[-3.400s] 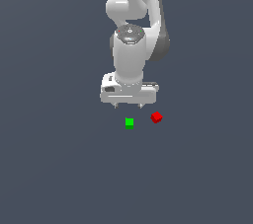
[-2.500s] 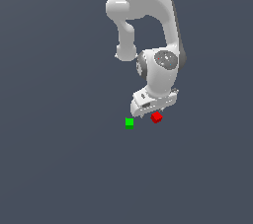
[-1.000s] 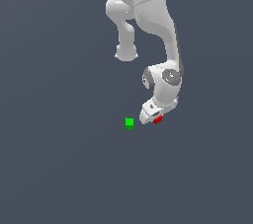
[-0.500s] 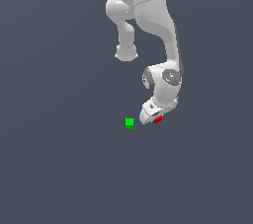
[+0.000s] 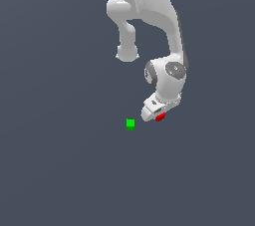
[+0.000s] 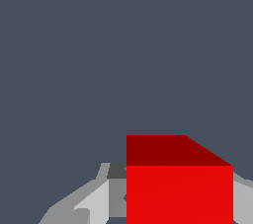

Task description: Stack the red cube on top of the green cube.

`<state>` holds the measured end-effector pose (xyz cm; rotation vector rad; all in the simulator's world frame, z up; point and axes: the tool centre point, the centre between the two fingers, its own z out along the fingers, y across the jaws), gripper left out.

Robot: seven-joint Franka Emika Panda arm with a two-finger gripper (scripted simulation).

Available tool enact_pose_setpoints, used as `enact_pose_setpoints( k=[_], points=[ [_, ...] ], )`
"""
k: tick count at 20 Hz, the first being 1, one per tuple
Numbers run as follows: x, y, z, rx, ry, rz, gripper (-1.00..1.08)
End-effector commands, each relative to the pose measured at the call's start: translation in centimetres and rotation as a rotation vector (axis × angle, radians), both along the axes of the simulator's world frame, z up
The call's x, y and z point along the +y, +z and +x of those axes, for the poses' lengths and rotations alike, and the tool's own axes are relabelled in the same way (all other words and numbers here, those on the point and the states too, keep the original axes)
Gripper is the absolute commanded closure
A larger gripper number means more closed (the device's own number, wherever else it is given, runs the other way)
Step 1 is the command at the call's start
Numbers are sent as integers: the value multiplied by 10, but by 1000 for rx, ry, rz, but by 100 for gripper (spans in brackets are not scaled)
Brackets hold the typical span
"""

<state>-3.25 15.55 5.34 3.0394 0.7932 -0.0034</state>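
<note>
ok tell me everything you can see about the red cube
The red cube is a plain, bright red block with flat, unmarked faces, one side face shaded darker. It sits between the gripper fingers, which flank it on both sides. In the exterior view only a sliver shows under the gripper, to the right of the green cube, apart from it.

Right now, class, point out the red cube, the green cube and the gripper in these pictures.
red cube [image 6: 179, 193]: wrist view, on its bright top face.
green cube [image 5: 130, 124]: exterior view, at the middle of the cube.
gripper [image 5: 157, 116]: exterior view, at its tip, where the fingers flank the red cube.
</note>
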Motion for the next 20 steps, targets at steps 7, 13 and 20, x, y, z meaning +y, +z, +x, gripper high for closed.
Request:
enact_pose_setpoints(
  k=[7,13,20],
  points=[
    [0,54,0,-2,1,0,108],
    [1,67,1,-2,1,1,108],
    [-14,59,4,-3,0,1,108]
  ],
)
